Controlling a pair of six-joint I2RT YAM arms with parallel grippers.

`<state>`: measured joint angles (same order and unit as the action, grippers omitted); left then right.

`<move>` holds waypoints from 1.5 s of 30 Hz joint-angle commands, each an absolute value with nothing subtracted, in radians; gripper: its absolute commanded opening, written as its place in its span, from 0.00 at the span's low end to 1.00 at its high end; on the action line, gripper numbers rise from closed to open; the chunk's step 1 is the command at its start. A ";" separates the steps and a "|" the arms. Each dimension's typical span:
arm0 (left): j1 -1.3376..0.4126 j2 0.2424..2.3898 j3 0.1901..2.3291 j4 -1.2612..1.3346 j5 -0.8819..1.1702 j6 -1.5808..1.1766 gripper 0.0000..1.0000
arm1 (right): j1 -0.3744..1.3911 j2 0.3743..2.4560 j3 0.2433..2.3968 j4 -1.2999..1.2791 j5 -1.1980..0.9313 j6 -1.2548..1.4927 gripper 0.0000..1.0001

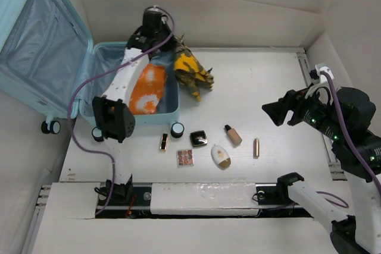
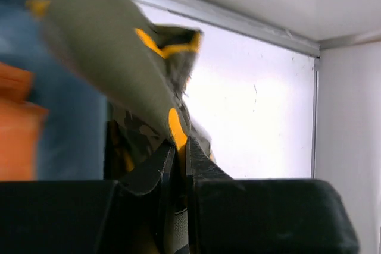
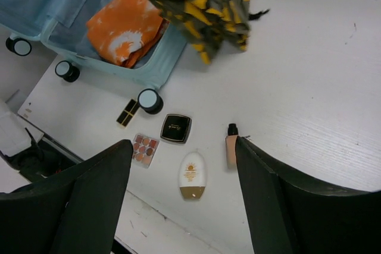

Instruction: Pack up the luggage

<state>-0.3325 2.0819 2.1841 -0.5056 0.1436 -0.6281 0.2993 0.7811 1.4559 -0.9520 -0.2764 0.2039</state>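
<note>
The luggage (image 1: 149,119), a light-blue suitcase, lies open at the table's far left with its lid (image 1: 41,34) propped back. An orange-and-white garment (image 1: 147,89) lies in its base. My left gripper (image 1: 171,44) is shut on a yellow-and-olive camouflage garment (image 1: 191,72) and holds it lifted over the suitcase's right rim. In the left wrist view the jaws (image 2: 178,150) pinch that cloth (image 2: 119,69). My right gripper (image 1: 280,111) is open and empty, high above the right of the table. In the right wrist view it (image 3: 184,147) hangs over the small items.
Small items lie on the table in front of the suitcase: a black-and-gold lipstick (image 1: 164,142), a black compact (image 1: 199,138), an eyeshadow palette (image 1: 185,157), a white sunscreen bottle (image 1: 221,156), a foundation bottle (image 1: 233,135) and a slim gold tube (image 1: 256,147). White walls enclose the table.
</note>
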 commanded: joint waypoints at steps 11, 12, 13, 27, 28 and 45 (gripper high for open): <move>0.036 1.726 1.717 -0.336 0.324 -0.525 0.00 | 0.347 0.788 1.456 -0.877 -0.285 0.199 0.75; 0.064 1.726 1.697 -0.336 0.345 -0.525 0.00 | 0.347 0.788 1.456 -0.887 -0.285 0.199 0.75; 0.087 1.712 1.672 -0.303 0.345 -0.534 0.00 | 0.347 0.788 1.456 -0.887 -0.285 0.199 0.75; 0.247 1.776 1.628 -0.330 0.295 -0.430 0.00 | 0.356 0.798 1.465 -0.896 -0.258 0.199 0.75; 0.258 1.776 1.628 -0.330 0.285 -0.430 0.00 | 0.356 0.798 1.454 -0.896 -0.258 0.199 0.75; 0.347 1.818 1.694 -0.279 0.252 -0.540 0.00 | 0.365 0.798 1.284 -0.865 -0.227 0.199 0.75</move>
